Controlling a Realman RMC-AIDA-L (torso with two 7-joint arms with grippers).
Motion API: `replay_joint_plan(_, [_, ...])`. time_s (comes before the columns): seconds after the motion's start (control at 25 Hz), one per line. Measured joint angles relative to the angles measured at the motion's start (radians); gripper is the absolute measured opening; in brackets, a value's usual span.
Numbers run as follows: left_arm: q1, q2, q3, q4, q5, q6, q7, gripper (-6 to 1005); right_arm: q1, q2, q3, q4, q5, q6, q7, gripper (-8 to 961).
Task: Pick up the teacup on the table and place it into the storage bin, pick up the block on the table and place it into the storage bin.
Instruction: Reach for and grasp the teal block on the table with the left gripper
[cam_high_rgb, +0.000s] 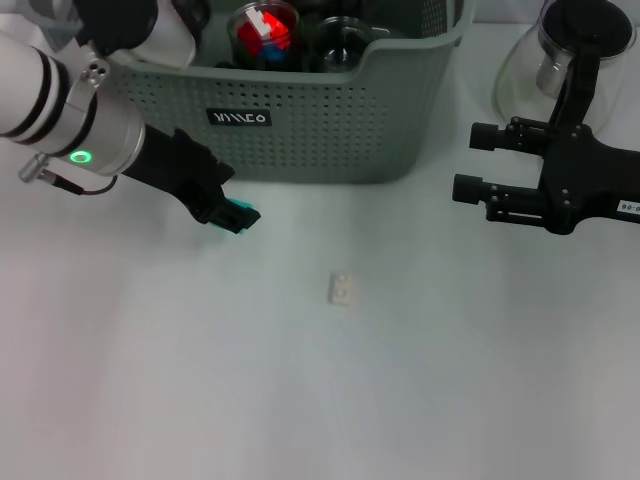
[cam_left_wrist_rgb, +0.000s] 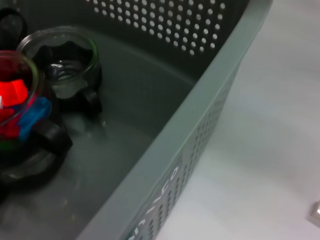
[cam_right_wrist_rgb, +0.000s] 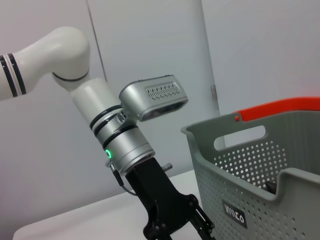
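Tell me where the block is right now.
In the head view the small pale block lies alone on the white table, in front of the storage bin, just right of the left gripper.

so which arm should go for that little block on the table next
Left, probably. The left gripper hangs low over the table just in front of the storage bin, a short way from the block. The right gripper is off to the side by the glass teapot, farther from the block.

White "VINCO"-like lettering on the storage bin (cam_right_wrist_rgb: 260, 200) label (cam_right_wrist_rgb: 234, 215), barely legible.
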Motion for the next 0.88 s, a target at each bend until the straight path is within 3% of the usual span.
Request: replay_joint_plan(0.88, [-0.02,-0.001,0.072,-0.106,0.047,-0.123,-0.003,703,0.0,0.002,0.015,0.0,0.0,-0.001,0.007,760])
